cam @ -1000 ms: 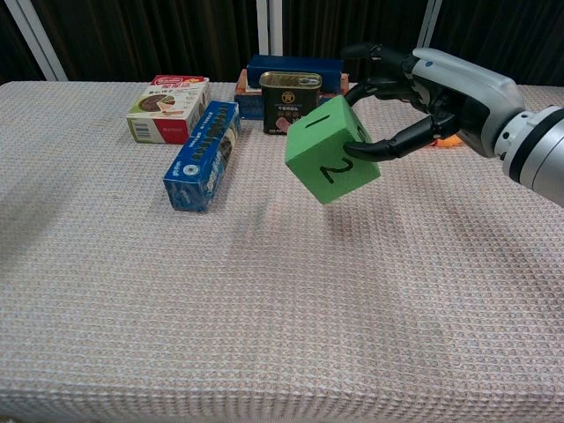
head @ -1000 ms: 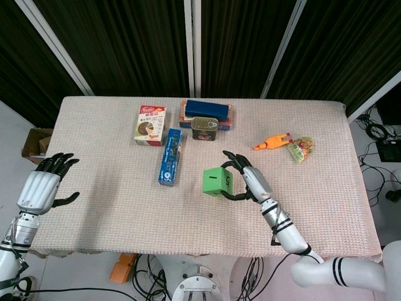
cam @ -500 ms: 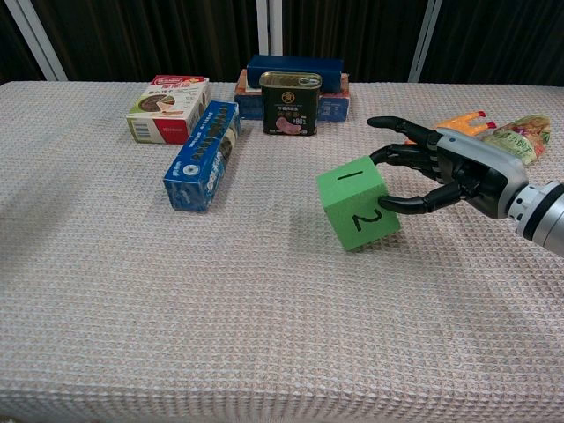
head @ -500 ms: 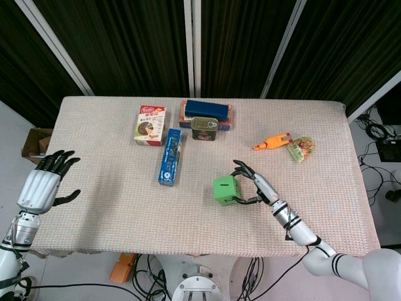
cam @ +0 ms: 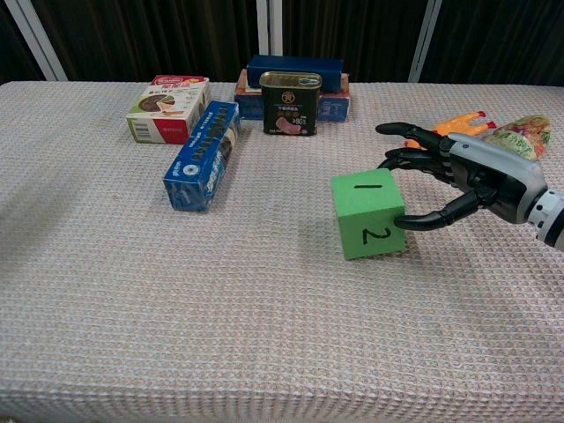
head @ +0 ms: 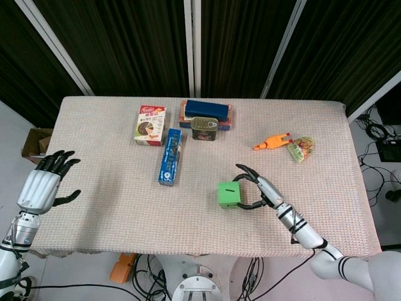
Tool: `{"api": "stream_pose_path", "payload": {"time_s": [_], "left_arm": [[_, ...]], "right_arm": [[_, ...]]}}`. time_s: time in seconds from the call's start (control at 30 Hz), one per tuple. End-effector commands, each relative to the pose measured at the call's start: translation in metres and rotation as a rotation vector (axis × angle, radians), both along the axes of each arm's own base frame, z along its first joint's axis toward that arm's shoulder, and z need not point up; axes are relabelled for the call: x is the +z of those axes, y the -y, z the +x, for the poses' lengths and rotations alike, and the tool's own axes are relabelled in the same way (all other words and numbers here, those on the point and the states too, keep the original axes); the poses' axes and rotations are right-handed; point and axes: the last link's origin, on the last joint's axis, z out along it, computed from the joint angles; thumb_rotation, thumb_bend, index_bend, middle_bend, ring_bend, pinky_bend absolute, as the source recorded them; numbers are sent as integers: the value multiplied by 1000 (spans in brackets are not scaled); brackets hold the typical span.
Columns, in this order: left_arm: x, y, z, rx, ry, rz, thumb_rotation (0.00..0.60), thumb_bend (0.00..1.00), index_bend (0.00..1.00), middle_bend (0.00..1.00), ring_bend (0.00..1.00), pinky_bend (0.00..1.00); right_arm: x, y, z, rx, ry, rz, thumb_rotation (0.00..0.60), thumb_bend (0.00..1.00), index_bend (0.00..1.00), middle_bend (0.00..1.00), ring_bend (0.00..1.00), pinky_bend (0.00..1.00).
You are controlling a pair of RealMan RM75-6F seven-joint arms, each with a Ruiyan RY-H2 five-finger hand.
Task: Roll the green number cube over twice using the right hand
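Observation:
The green number cube [cam: 367,214] [head: 229,194] sits slightly tilted on the woven tablecloth [cam: 220,335], 1 on top and 2 toward the chest camera. My right hand [cam: 458,181] [head: 257,188] is at the cube's right side. Its thumb touches the cube's lower right edge and its fingertips [cam: 388,163] reach the back right corner, so the cube is still bracketed between them. My left hand [head: 44,185] hovers off the table's left edge with its fingers spread and nothing in it; the chest view does not show it.
A blue carton [cam: 203,154] lies left of the cube. Behind it are a snack box [cam: 167,107], a meat tin [cam: 290,103] and a dark blue box [cam: 295,69]. An orange rubber chicken [cam: 454,123] and a snack bag [cam: 520,134] lie behind my right hand.
My right hand brought the tilted cube down and slightly right until it lies nearly flat on the cloth. The fingers have spread a little wider. The left hand stayed still.

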Motion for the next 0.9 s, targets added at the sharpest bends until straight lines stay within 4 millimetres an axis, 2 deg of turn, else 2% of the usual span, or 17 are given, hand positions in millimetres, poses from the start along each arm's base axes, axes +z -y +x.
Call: {"api": "stream_pose_path", "payload": {"time_s": [0.03,0.2,0.3,0.33,0.4,0.43,0.53,0.63,0.73,0.9], "left_arm": [[0,0,0,2,-2,0,547,181,241,146,118,203],[3,2,-1,17,-11,8,544,181,237,146,118,203],[10,6,-2,28,-10,23,545,181,229,146,118,203],[13,9,-3,36,-13,29,546,181,225,146,118,203],[16,14,-5,56,-18,34,545,181,216,146,118,203],[18,20,-7,78,-23,32,545,181,210,146,118,203],[21,35,-15,148,-26,17,516,174,185,146,118,203],[23,46,-26,180,-12,24,486,150,145,123,111,203],[25,57,-37,191,-3,45,470,144,140,110,106,203],[26,71,-41,176,-12,58,458,145,140,110,105,203]], "right_arm": [[8,-3,0,31,-20,-37,600,0,0,7,0,0],[34,-5,6,116,-44,-146,600,0,0,0,0,0],[70,-8,7,205,-162,-307,600,0,0,0,0,0],[88,-13,4,237,-261,-393,600,0,0,0,0,0],[118,-28,-4,250,-457,-536,600,0,0,0,0,0],[138,-44,-10,229,-606,-622,600,0,0,0,0,0],[179,-89,-25,82,-948,-742,600,0,0,0,0,0],[197,-120,-42,-98,-1098,-696,600,0,0,0,0,0],[206,-137,-60,-196,-1122,-660,600,0,0,0,0,0],[204,-146,-81,-260,-1062,-656,600,0,0,0,0,0]]}}
